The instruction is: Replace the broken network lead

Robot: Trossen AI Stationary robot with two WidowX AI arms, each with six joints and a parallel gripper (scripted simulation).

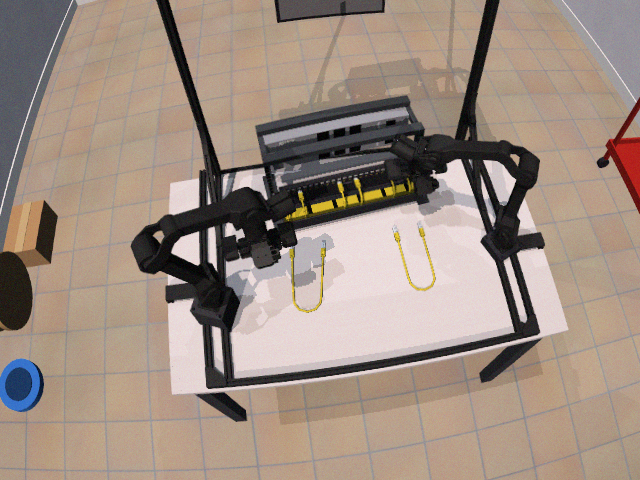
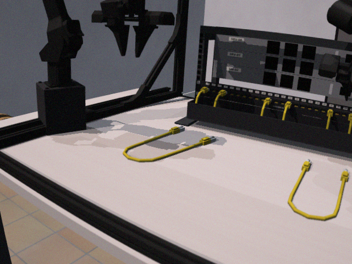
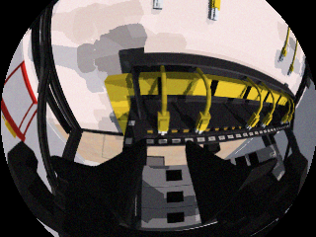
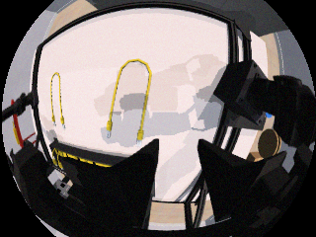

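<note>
The patch panel (image 1: 361,205) (image 2: 256,122) (image 3: 222,137) stands at the back of the table with six yellow leads, all with their plugs at the port row. My left gripper (image 1: 413,178) (image 2: 345,85) (image 3: 166,144) is open and empty. It hovers just above the end lead (image 3: 162,116) (image 1: 409,184) without touching it. My right gripper (image 1: 261,253) (image 2: 130,54) (image 4: 179,143) is open and empty, held high above the table near the panel's other end. One spare lead (image 1: 294,279) (image 2: 147,157) (image 4: 133,61) lies below it. The other spare lead (image 1: 421,286) (image 2: 309,215) (image 4: 55,74) (image 3: 213,10) lies further along.
The rack (image 1: 336,121) with black square openings rises behind the panel. A black frame (image 1: 361,364) (image 2: 85,210) runs round the table edge, with tall posts at the back corners. A red cart (image 1: 625,149) stands off the table.
</note>
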